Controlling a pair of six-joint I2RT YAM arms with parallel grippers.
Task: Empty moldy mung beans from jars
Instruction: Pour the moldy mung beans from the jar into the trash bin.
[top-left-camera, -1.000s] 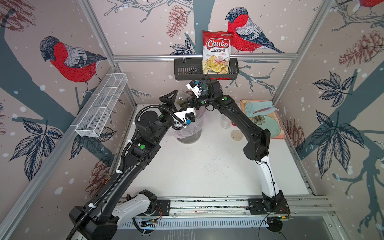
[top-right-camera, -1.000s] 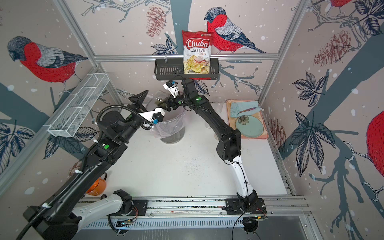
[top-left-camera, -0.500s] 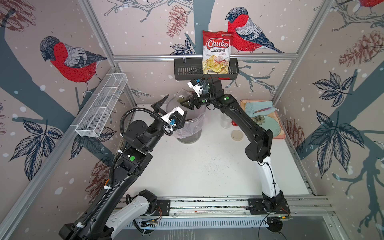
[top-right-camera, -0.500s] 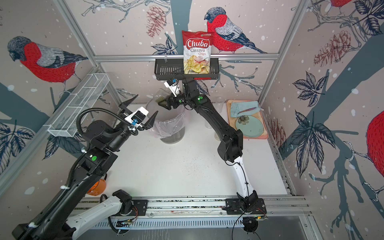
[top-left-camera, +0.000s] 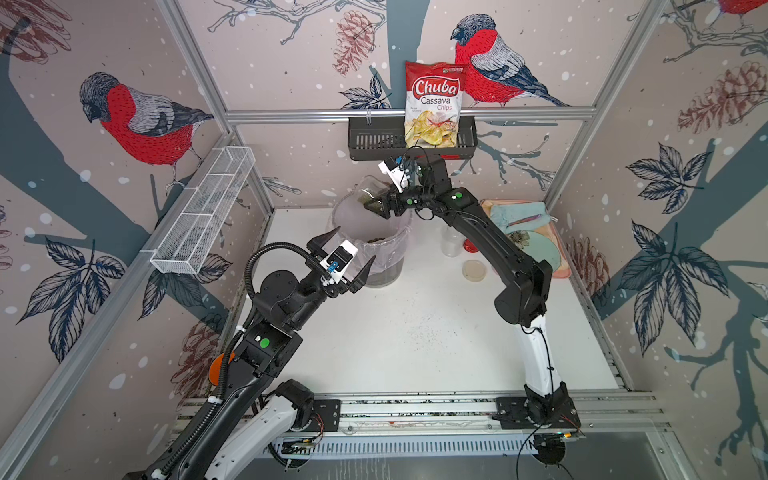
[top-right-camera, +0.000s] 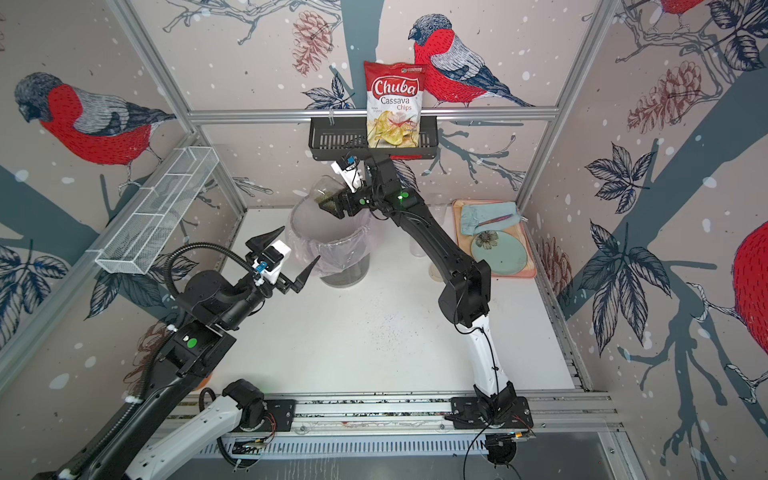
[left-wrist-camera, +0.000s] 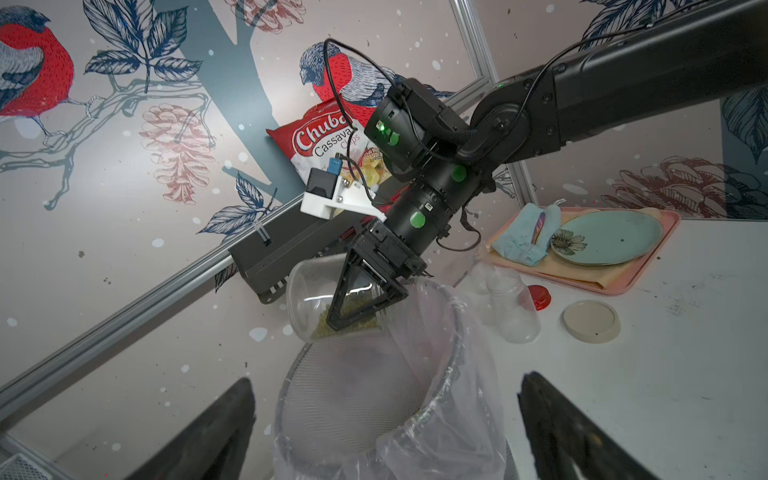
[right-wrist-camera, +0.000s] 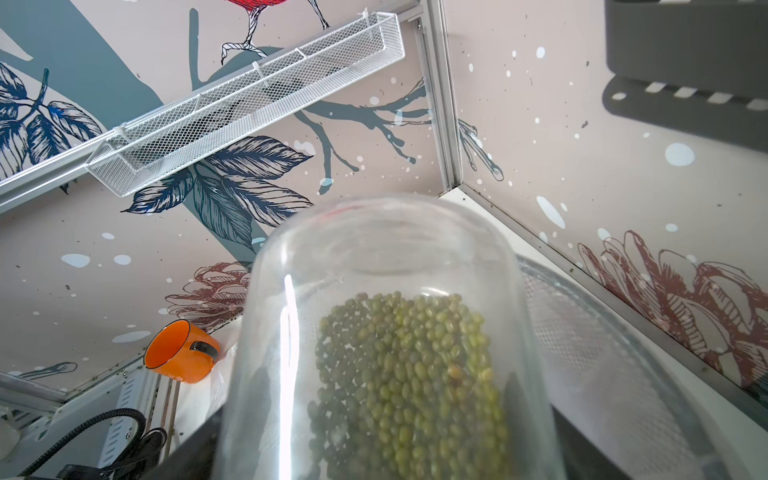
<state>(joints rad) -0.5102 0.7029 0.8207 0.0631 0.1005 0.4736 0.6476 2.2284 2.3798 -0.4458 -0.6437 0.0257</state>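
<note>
Jar, tilted over bin: clamped in right end effector, beans inside. Left end effector: jaws spread, beside bin.

The only readable print is "Chuba Cassava Chips" on the red-and-white chip bag standing in the black wall basket; its smaller print is illegible.

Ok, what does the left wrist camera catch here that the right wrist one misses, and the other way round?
Left wrist only: the right arm, an empty jar, a red lid, a beige lid and a tray holding a plate. Right wrist only: an orange mug. Both: the tilted jar with mung beans inside, held at the rim of the lined bin.
</note>
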